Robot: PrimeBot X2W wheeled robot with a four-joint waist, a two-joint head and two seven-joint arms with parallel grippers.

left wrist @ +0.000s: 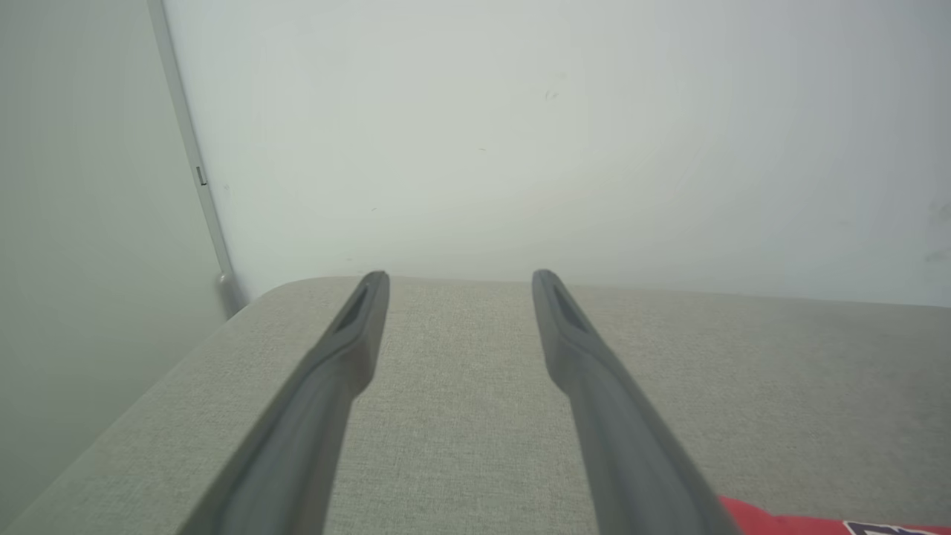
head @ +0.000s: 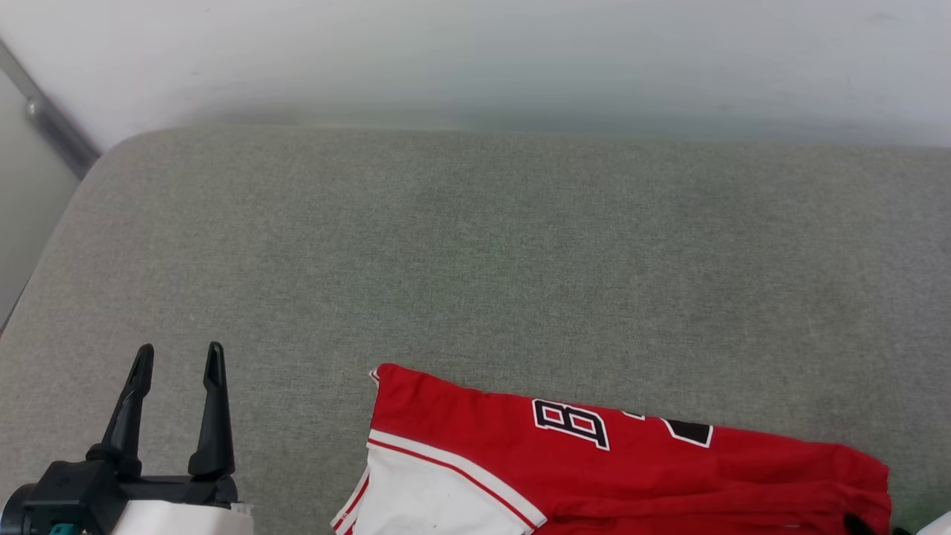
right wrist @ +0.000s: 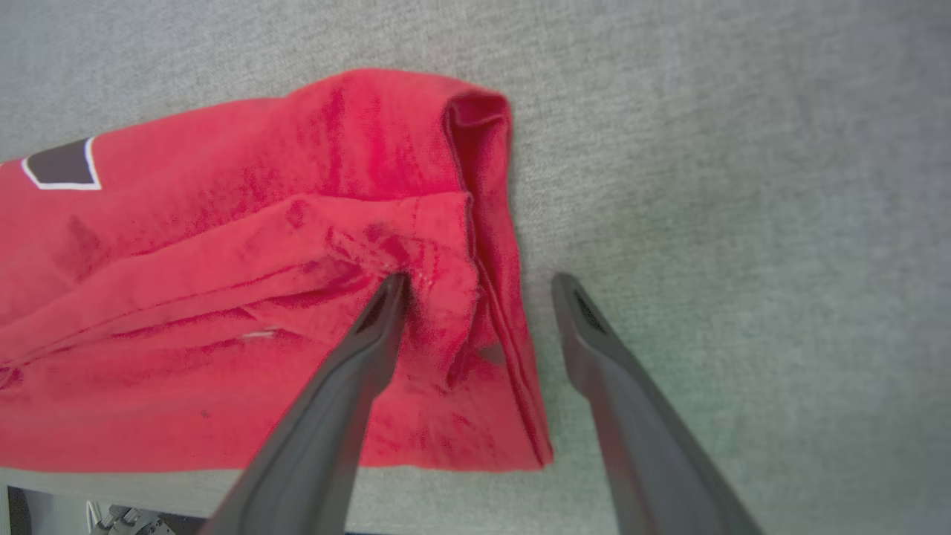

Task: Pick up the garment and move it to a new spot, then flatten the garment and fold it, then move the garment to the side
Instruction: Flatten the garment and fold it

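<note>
Open on both sides, nothing held.
My left gripper point(head: 180, 348) hovers with its fingers apart over the bare grey cushion point(head: 475, 245). To its right the garment point(head: 631, 468) lies folded at the near edge. My right gripper point(right wrist: 481, 281) stands spread astride the garment's right edge.

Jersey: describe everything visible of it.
The jersey is red cloth with a white sleeve edged in red-and-white trim and black, white-outlined lettering, a "B" legible. It lies folded and creased in layers on the grey fabric surface at its near edge, partly cut off in the head view. The open right gripper has its jaws astride the folded end; contact cannot be told.
</note>
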